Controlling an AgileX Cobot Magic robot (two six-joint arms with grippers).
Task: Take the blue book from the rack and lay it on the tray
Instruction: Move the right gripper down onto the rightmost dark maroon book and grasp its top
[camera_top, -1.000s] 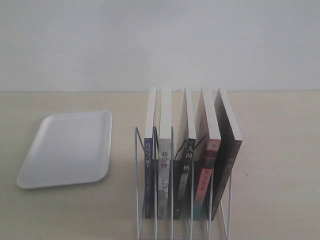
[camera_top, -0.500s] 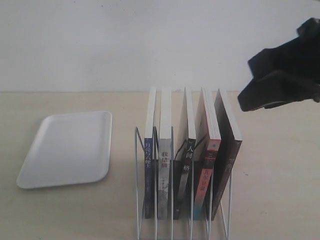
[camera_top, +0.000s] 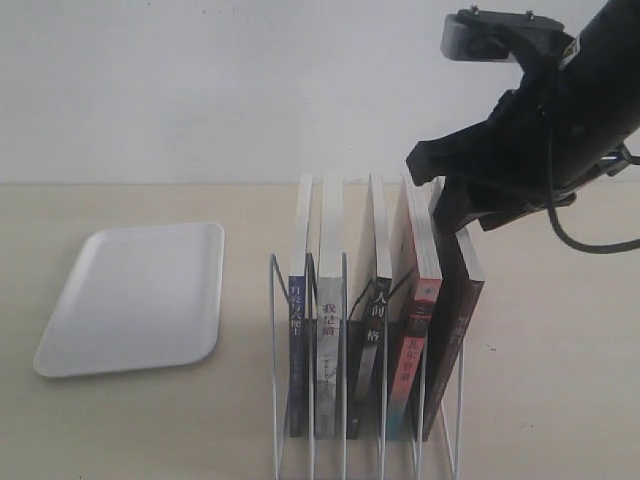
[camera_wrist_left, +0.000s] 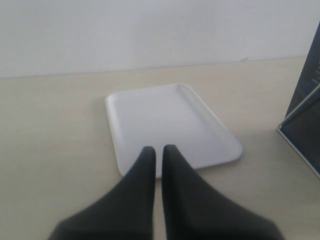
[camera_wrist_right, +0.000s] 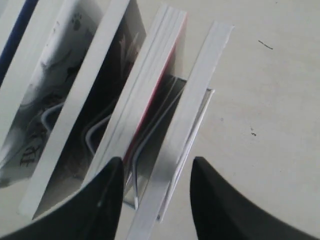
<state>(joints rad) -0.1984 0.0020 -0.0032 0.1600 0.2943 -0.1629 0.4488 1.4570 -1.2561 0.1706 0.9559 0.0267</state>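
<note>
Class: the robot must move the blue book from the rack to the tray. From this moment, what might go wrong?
1. The right gripper hangs open over the dark book at the right end of the rack; the blue book stands at the left end. Closing here would likely take the wrong book.
2. The books stand close together, so pushing down between them may snag a neighbour or shift the wire rack.

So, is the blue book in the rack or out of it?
In it. The blue book stands upright in the leftmost slot of the rack, seen from the exterior view; the tray is bare.
</note>
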